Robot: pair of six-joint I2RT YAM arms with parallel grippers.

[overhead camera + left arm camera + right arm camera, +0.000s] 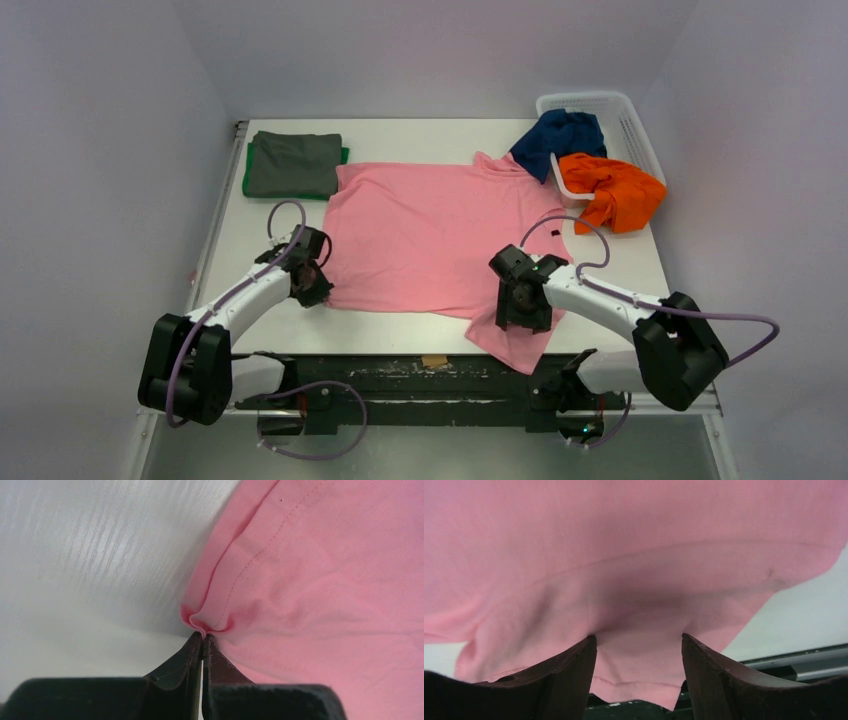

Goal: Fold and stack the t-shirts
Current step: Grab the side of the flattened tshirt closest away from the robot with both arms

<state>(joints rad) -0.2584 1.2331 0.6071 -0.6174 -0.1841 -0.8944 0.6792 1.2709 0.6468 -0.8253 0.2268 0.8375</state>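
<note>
Fingers [192, 656] of the left gripper [312, 287] are pressed together, pinching the near-left corner of the pink t-shirt [430, 235], which lies spread flat across the middle of the tabletop [400, 135]. The right gripper [520, 300] holds its fingers spread over the shirt's sleeve at the near edge.

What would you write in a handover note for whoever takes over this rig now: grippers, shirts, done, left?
The left gripper is shut on an edge of the pink shirt.
The right gripper is open over its near sleeve.
The pink shirt lies spread mid-table.
Done: the dark grey shirt is folded on the green shirt, far left.
The navy shirt and orange shirt spill over the white basket.
Left: fold pink, navy, orange; stack.
</note>
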